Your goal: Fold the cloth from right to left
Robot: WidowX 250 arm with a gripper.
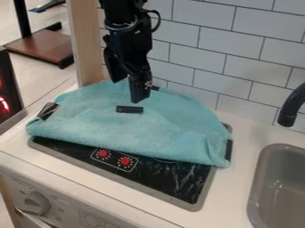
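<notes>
My gripper (126,88) hangs over the back part of the cloth, about midway across, with its two fingers spread apart and nothing visible between them. Its longer-looking right finger ends just behind a small black strip (129,109); whether it touches the fabric I cannot tell. The turquoise cloth (119,129) lies in a broad, slightly rumpled half-round over the stove top (173,182), leaving the stove's front strip bare. More dark patches show at the cloth's left, right and back edges.
Two red circles (125,161) sit on the stove's front. A grey sink (286,178) with a black faucet (290,109) is at the right. Behind the counter (238,178) stands a white tiled wall (238,49), with a wooden post (86,40) at back left.
</notes>
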